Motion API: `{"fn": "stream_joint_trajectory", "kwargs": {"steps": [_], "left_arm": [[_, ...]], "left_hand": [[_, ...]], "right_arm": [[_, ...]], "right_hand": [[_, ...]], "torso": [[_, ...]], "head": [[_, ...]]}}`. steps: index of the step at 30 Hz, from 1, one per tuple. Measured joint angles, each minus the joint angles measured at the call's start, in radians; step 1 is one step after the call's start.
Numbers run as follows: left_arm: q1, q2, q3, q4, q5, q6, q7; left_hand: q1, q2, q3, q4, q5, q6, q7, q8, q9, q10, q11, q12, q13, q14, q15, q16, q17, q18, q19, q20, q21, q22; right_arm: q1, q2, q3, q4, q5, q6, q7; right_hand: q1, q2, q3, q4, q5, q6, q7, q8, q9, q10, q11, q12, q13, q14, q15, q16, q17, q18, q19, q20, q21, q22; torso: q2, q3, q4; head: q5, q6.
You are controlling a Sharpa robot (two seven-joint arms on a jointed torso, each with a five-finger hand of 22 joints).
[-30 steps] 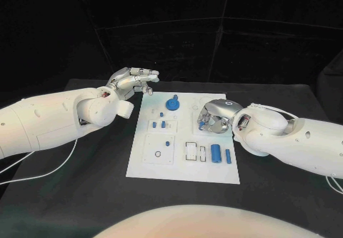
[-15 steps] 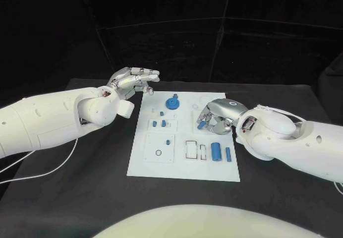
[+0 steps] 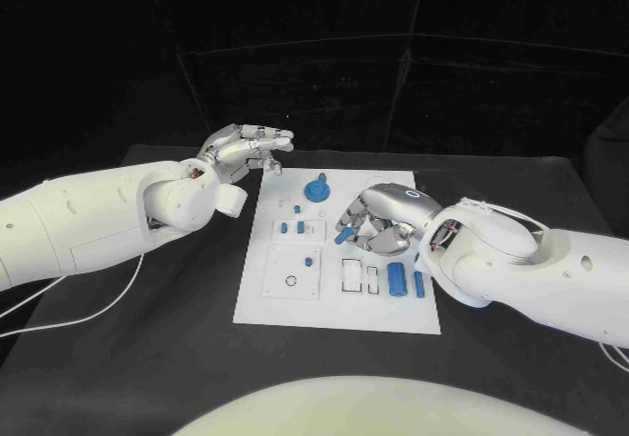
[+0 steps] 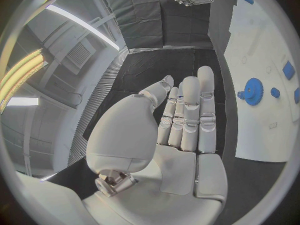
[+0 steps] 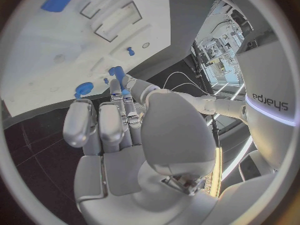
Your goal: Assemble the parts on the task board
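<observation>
Black table: right hand (image 3: 380, 222) pinches a blue part (image 3: 344, 235) over the task board (image 3: 338, 304) (left hand (image 3: 245, 145) fingers loosely apart).

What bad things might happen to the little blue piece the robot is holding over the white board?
1. The right hand seems to hold the small blue part only at its fingertips, above the task board, so it may slip and drop.
2. Blue parts such as the gear lie close by; a low sweep of the hand might knock them.
3. The left hand is off the board's edge, not steadying it, so a push could shift the board.
</observation>
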Motion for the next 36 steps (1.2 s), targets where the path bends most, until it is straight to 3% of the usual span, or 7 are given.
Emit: {"fn": "stream_joint_trajectory", "kwargs": {"steps": [8, 19, 27, 36], "left_arm": [[0.0, 0.003, 0.0, 0.001, 0.0, 0.001, -0.001], [0.0, 0.012, 0.0, 0.0, 0.0, 0.001, -0.001], [0.0, 0.016, 0.0, 0.0, 0.0, 0.001, -0.001], [0.0, 0.019, 0.0, -0.002, 0.0, 0.002, -0.001]], "left_hand": [[0.0, 0.0, 0.0, 0.0, 0.0, 0.0, 0.0, 0.0, 0.0, 0.0, 0.0, 0.0, 0.0, 0.0, 0.0, 0.0, 0.0, 0.0, 0.0, 0.0, 0.0, 0.0], [0.0, 0.0, -0.003, 0.003, 0.0, -0.004, 0.004, 0.0, 0.0, -0.004, 0.004, 0.0, -0.001, 0.0, 0.0, 0.0, -0.002, 0.0, 0.0, 0.0, -0.004, -0.001], [0.0, 0.0, -0.006, 0.0, 0.0, -0.004, 0.004, 0.0, 0.0, -0.004, 0.004, 0.0, -0.001, 0.0, 0.0, 0.0, -0.002, 0.0, 0.0, 0.0, -0.004, -0.001], [0.0, 0.0, -0.006, 0.0, 0.0, -0.004, 0.004, 0.0, 0.0, -0.004, 0.004, 0.0, -0.001, 0.0, 0.0, 0.0, -0.002, 0.0, 0.0, 0.0, -0.004, -0.001]], "right_arm": [[-0.006, 0.109, 0.0, -0.037, 0.032, 0.006, 0.032], [-0.054, 0.22, -0.003, -0.113, 0.049, 0.051, 0.072], [-0.075, 0.262, -0.004, -0.162, 0.024, 0.099, 0.079], [-0.082, 0.278, -0.005, -0.188, -0.02, 0.143, 0.075]], "right_hand": [[-0.008, 0.0, 0.0, 0.0, 0.009, 0.0, 0.0, -0.006, 0.0, 0.0, 0.0, -0.008, 0.0, 0.0, 0.0, 0.0, -0.004, 0.0, -0.004, 0.004, 0.0, -0.005], [-0.01, 0.002, 0.0, 0.0, 0.018, -0.002, 0.001, -0.011, 0.0, 0.0, 0.0, -0.012, 0.0, 0.0, 0.0, 0.0, -0.005, 0.0, -0.004, 0.004, 0.0, -0.007], [-0.01, 0.002, 0.0, 0.0, 0.018, -0.002, 0.001, -0.012, 0.0, 0.0, 0.0, -0.012, 0.0, 0.0, 0.0, 0.0, -0.008, 0.0, -0.008, 0.0, 0.0, -0.009], [-0.01, 0.001, 0.0, 0.0, 0.018, -0.004, 0.0, -0.016, -0.002, 0.0, 0.0, -0.012, 0.0, 0.0, 0.0, 0.0, -0.008, 0.0, -0.007, 0.0, 0.0, -0.009]], "torso": [[0.002, -0.0009, 0.0025], [0.003, -0.0002, 0.0032], [0.002, 0.0007, 0.0004], [0.002, 0.0014, -0.0007]], "head": [[0.012, -0.006], [0.034, -0.015], [0.043, -0.02], [0.046, -0.023]]}}
